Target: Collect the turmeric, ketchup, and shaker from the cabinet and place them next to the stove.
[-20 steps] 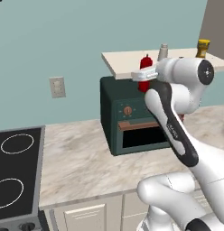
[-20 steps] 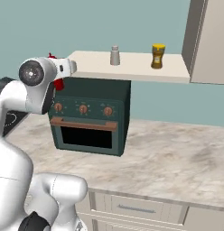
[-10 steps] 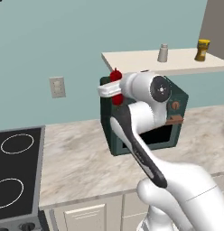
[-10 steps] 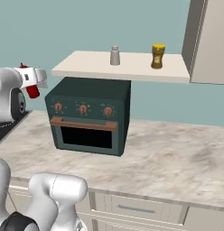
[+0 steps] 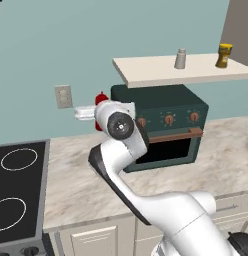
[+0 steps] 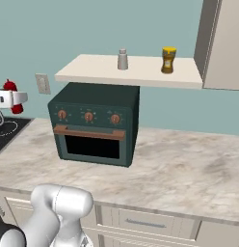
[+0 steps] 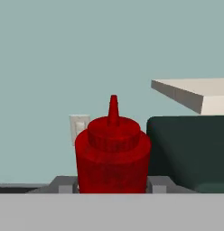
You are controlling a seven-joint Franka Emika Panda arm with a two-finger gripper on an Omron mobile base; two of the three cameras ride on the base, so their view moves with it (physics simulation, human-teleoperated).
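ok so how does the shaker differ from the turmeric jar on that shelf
The shaker is grey-silver with a rounded cap; the turmeric is yellow-orange with a flat yellow lid. The shaker looks slimmer, the turmeric wider and slightly taller. The shaker stands nearer the middle of the cabinet shelf, the turmeric nearer the cabinet door. Both stand upright and untouched, while the gripper holds the ketchup.
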